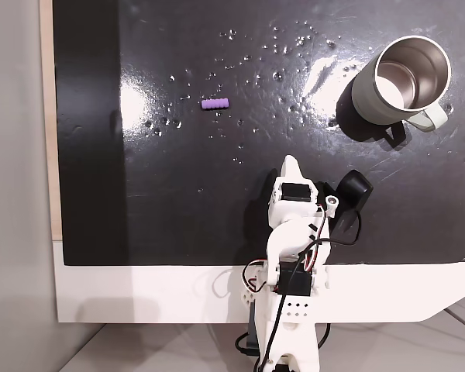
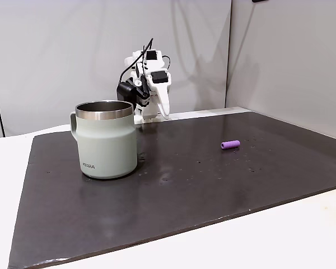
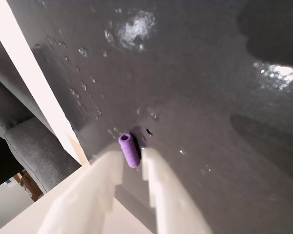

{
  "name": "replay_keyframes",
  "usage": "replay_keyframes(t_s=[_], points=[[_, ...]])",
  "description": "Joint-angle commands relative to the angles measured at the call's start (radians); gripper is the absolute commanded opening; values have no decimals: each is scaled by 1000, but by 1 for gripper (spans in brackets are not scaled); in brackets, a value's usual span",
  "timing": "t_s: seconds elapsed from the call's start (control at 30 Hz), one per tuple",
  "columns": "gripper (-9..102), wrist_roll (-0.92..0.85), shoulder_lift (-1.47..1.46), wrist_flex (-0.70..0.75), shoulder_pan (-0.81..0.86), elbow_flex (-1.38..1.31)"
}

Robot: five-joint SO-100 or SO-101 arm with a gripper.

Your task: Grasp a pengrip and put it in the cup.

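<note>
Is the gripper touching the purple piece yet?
Apart. In a fixed view the gripper is folded back near the arm's base, with bare black mat between it and the purple piece.

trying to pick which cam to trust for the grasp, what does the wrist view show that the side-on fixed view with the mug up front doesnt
Wrist view alone: the open hollow end of the pengrip, and the pale fingers of the gripper slightly parted, with the pengrip lined up in the gap between their tips.

Side-on fixed view alone: the cup standing upright on the mat, well left of the pengrip, with the folded arm behind it near the wall.

Both: the purple pengrip lying on its side on the dark mat, not held.
</note>
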Motion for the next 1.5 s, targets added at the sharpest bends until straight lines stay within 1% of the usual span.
replay_keyframes(t_s=[0.0, 0.07, 0.13, 0.23, 0.43, 0.57, 0.67, 0.77, 1.0, 1.2, 1.37, 1.47], points=[[0, -9, 8, -21, -9, -6], [0, -11, 8, -17, -11, -15], [0, -17, 8, 23, -18, -78], [0, -44, 8, 32, -49, -186], [0, -150, 5, 104, -252, -400], [0, -252, -8, 169, -434, -509], [0, -316, -64, 225, -561, -588], [0, -356, -178, 262, -644, -673], [0, -362, -499, 272, -689, -890], [2, -364, -815, 330, -701, -1123], [8, -299, -1017, 374, -704, -1312], [13, -247, -1164, 431, -701, -1454]])
